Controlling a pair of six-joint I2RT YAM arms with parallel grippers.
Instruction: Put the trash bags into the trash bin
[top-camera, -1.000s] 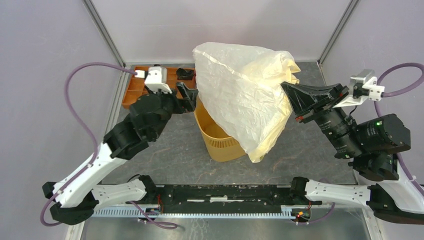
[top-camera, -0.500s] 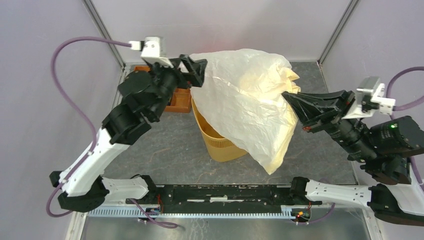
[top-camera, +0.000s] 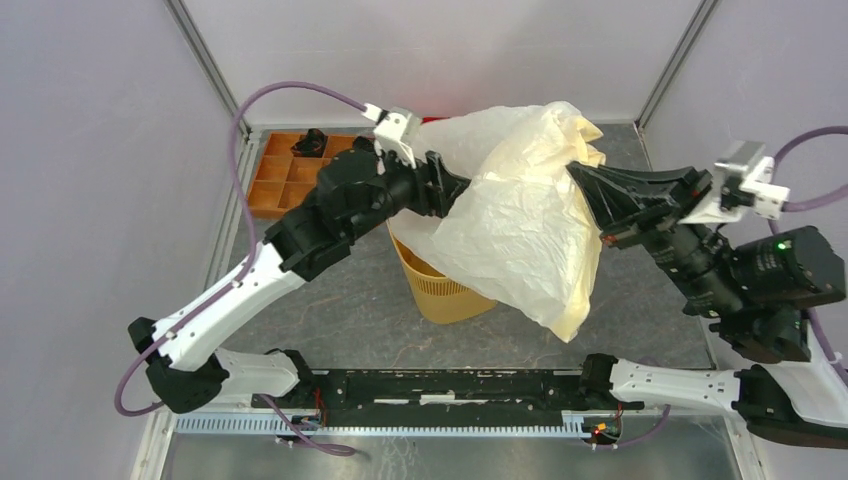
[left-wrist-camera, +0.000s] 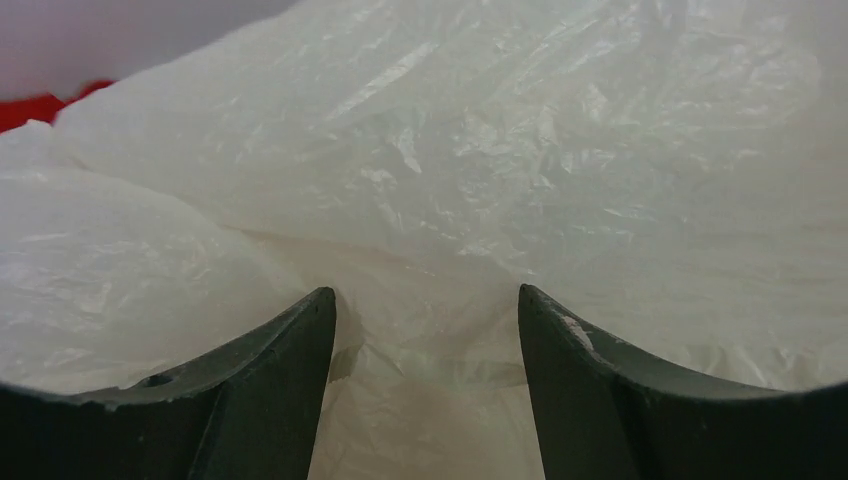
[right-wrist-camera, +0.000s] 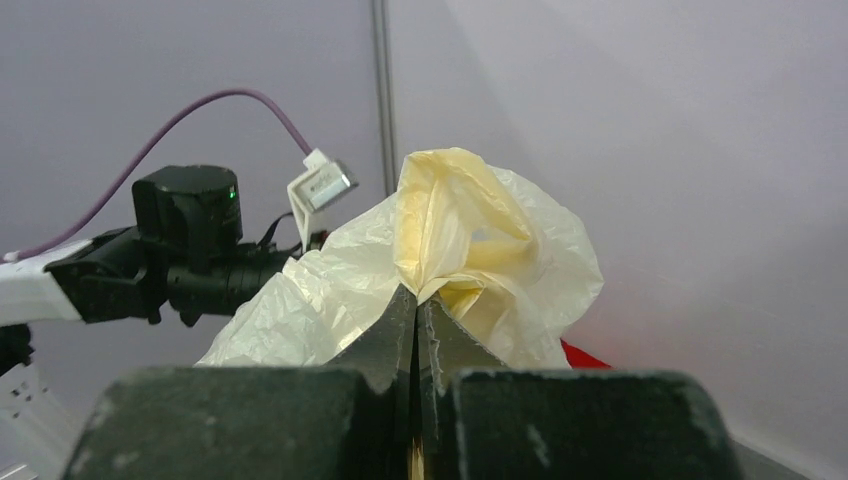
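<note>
The trash bag (top-camera: 520, 215), thin, wrinkly and cream-white, hangs in the air over the right side of the yellow-orange mesh trash bin (top-camera: 440, 288). Its lower end droops outside the bin's right rim. My right gripper (top-camera: 577, 178) is shut on the bag's bunched top; the right wrist view shows the jaws (right-wrist-camera: 416, 297) pinched on the plastic (right-wrist-camera: 470, 230). My left gripper (top-camera: 458, 190) is open and pressed against the bag's left side. In the left wrist view its gap (left-wrist-camera: 427, 300) and most of the frame are filled by the bag (left-wrist-camera: 450, 150). Most of the bin's opening is hidden.
A brown wooden compartment tray (top-camera: 285, 180) lies at the back left of the table. A bit of red cloth (top-camera: 432, 120) shows behind the bag, also in the left wrist view (left-wrist-camera: 40, 105) and the right wrist view (right-wrist-camera: 585, 355). Grey walls close in the back and sides.
My left arm has swung from beside the tray to the right until its open fingers reached the bag's left side. The bag has shifted slightly right, still held by my right gripper.
</note>
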